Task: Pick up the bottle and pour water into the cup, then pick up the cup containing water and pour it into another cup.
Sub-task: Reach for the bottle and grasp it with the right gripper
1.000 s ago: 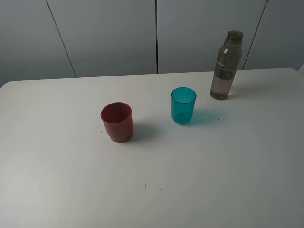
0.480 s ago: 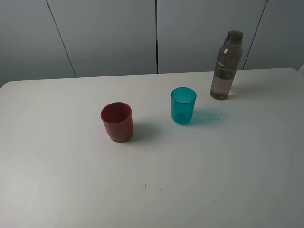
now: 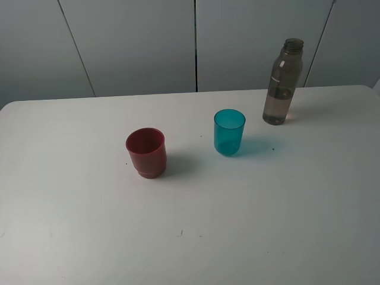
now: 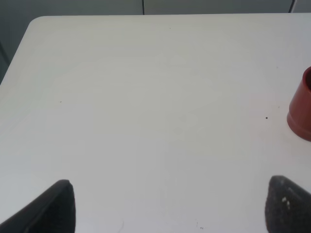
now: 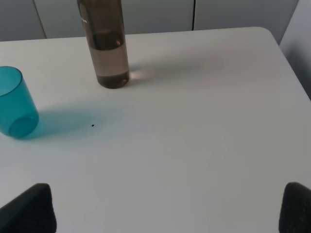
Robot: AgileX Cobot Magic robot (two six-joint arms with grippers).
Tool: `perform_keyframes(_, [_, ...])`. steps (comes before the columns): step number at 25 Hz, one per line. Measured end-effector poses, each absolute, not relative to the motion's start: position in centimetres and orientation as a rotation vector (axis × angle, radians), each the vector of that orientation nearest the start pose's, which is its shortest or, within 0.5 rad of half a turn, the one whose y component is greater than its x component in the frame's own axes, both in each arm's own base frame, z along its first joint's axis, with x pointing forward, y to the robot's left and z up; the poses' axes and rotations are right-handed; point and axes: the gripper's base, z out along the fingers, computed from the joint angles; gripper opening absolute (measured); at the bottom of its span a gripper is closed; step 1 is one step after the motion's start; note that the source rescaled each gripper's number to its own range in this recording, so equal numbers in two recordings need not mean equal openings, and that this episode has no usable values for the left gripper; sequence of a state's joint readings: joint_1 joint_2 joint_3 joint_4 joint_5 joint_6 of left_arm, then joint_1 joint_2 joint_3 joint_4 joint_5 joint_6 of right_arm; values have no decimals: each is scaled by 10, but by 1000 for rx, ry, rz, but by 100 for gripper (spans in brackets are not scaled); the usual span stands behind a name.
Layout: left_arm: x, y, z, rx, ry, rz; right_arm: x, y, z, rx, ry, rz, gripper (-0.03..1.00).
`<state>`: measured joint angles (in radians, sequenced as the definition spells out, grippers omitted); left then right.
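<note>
The smoky grey-brown bottle (image 3: 282, 83) stands upright at the table's far right, partly filled with water. The teal cup (image 3: 229, 132) stands upright left of it and nearer the front. The dark red cup (image 3: 146, 152) stands further left. No arm shows in the exterior high view. In the left wrist view my left gripper (image 4: 170, 213) is open over bare table, with the red cup (image 4: 302, 109) at the frame's edge, well apart from it. My right gripper (image 5: 163, 213) is open too, short of the bottle (image 5: 104, 48) and the teal cup (image 5: 14, 104).
The white table (image 3: 89, 225) has rounded corners and carries only these three things. Grey wall panels (image 3: 136, 41) rise behind its far edge. The table's right edge (image 5: 286, 53) runs well to the right of the bottle.
</note>
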<state>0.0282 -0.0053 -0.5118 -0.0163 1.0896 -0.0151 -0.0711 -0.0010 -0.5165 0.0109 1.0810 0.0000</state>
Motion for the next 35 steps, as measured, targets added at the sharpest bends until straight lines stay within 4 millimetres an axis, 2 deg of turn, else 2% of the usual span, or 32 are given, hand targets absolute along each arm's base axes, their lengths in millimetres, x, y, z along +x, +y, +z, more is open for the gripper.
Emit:
perform_keyframes(4, [-8, -2, 278, -43, 2056, -11, -7, 2, 306, 59, 1902, -37, 100])
perform_keyframes(6, [-8, -2, 278, -43, 2056, -11, 1, 2, 319, 52, 1850, -33, 100])
perform_keyframes(9, [-8, -2, 278, -43, 2056, -11, 21, 4, 331, 21, 1813, 1, 100])
perform_keyframes(15, [-8, -2, 278, -43, 2056, -11, 79, 7, 340, -61, 1827, 51, 100])
perform_keyframes(19, [-8, -2, 278, -43, 2056, -11, 118, 3, 330, -69, 1910, 41, 100])
perform_keyframes(21, [-8, -2, 278, -43, 2056, -11, 135, 3, 316, -61, 1951, 47, 100])
perform_keyframes(25, [-8, -2, 278, -43, 2056, -11, 162, 10, 284, -96, 1983, 62, 100])
perform_keyframes(32, [-8, -2, 278, -43, 2056, -11, 202, 29, 243, -176, 1978, 40, 100])
perform_keyframes(33, [-8, -2, 278, -43, 2056, -11, 211, 30, 231, -195, 2008, 23, 100])
perform_keyframes(35, [-8, -2, 278, -43, 2056, -11, 216, 31, 226, -199, 2020, 19, 100])
